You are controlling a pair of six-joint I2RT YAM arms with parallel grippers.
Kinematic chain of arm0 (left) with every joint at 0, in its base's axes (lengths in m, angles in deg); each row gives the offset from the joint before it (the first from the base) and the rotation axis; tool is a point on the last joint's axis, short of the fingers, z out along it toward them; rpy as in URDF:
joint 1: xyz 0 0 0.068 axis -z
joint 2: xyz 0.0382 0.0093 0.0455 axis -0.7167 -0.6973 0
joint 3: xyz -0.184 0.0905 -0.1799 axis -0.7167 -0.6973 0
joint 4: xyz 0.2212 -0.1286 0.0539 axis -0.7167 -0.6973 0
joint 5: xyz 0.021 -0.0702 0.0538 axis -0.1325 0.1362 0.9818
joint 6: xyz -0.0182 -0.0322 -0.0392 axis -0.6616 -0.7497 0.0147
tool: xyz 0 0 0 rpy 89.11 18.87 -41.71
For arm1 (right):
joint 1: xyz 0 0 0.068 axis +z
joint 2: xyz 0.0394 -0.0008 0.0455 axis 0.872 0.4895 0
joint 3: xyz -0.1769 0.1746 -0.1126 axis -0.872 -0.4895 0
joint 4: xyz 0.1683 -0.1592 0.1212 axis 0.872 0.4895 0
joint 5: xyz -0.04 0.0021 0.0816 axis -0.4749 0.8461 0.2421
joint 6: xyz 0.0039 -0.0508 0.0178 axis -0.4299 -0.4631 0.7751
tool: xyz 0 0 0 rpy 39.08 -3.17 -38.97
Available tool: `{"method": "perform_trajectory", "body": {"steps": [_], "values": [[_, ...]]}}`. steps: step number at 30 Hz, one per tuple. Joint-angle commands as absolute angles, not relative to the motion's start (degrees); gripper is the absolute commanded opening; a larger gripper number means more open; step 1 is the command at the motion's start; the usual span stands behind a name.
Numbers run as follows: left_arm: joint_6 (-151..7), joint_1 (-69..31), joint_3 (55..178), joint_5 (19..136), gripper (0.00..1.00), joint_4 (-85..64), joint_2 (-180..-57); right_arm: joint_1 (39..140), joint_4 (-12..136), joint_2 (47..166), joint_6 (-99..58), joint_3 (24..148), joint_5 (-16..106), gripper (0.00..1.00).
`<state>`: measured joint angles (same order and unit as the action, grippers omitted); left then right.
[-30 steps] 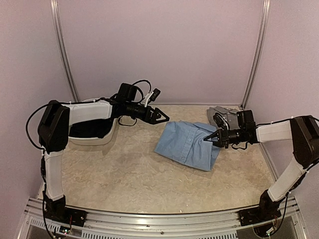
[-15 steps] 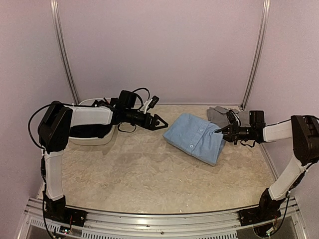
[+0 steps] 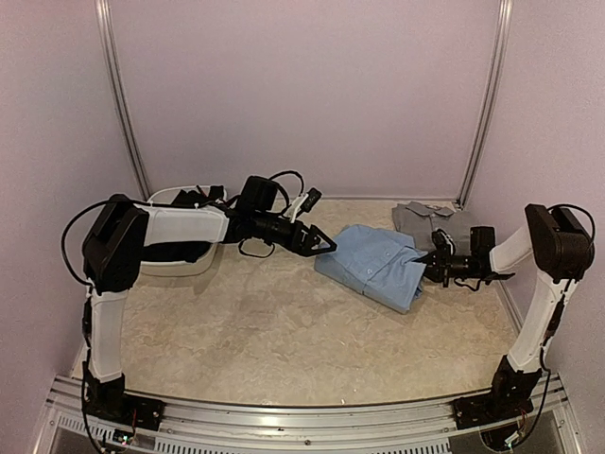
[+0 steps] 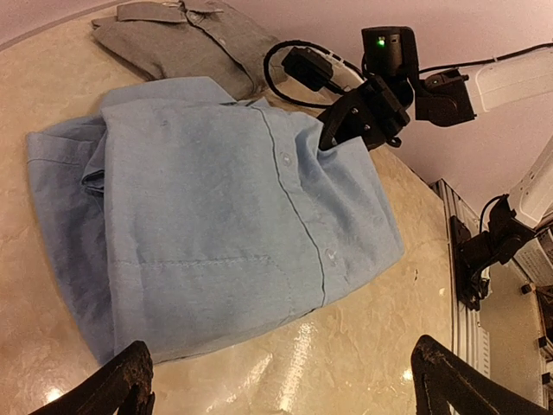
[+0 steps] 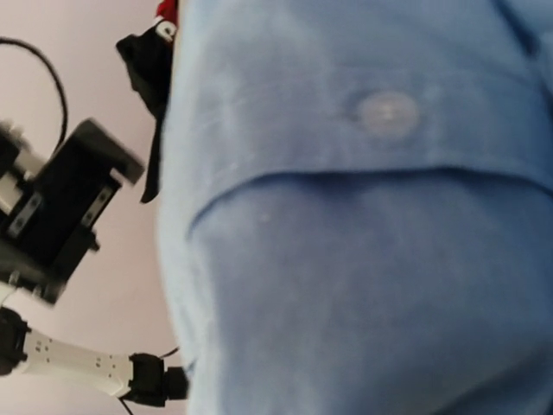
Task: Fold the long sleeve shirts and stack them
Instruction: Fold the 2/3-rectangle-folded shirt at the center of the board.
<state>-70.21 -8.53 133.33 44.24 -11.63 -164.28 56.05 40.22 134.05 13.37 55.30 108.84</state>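
A folded light blue shirt (image 3: 373, 265) (image 4: 216, 225) lies on the table right of centre. Just behind it, partly under its far edge, lies a folded grey shirt (image 3: 430, 219) (image 4: 190, 39). My right gripper (image 3: 423, 266) (image 4: 333, 138) is low at the blue shirt's right edge, shut on its cloth. Blue cloth (image 5: 363, 259) fills the right wrist view and hides the fingers. My left gripper (image 3: 326, 248) (image 4: 289, 389) hovers open at the shirt's left edge, over bare table, holding nothing.
A white tub (image 3: 180, 267) with something dark inside stands at the back left, partly behind my left arm. Pink walls close the back and sides. The metal rail (image 3: 302, 416) runs along the near edge.
My right gripper has pulled back to the right, dragging the blue shirt toward the grey one. My left gripper has followed to the right, staying open.
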Motion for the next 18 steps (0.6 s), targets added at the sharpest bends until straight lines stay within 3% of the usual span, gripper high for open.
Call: {"method": "perform_trajectory", "body": {"steps": [1,3,9,13,18], "values": [[-69.64,-5.97,137.21,45.15,0.99,-11.70,-168.38,54.88,40.42,138.28,9.55,59.67,109.27,0.20],[-69.54,-5.05,138.72,45.45,0.99,-12.00,-169.77,54.77,41.27,139.34,8.53,61.24,108.92,0.29],[-69.61,-3.37,142.74,47.36,0.99,-12.10,-173.37,54.72,48.97,140.47,3.90,67.31,106.48,0.33],[-70.32,-3.09,141.65,49.26,0.99,-10.58,-173.56,54.72,55.89,137.89,-1.23,68.72,102.78,0.53],[-70.80,-3.07,138.07,50.98,0.99,-8.74,-171.35,54.71,59.72,132.60,-4.46,68.04,96.91,0.65]]}}
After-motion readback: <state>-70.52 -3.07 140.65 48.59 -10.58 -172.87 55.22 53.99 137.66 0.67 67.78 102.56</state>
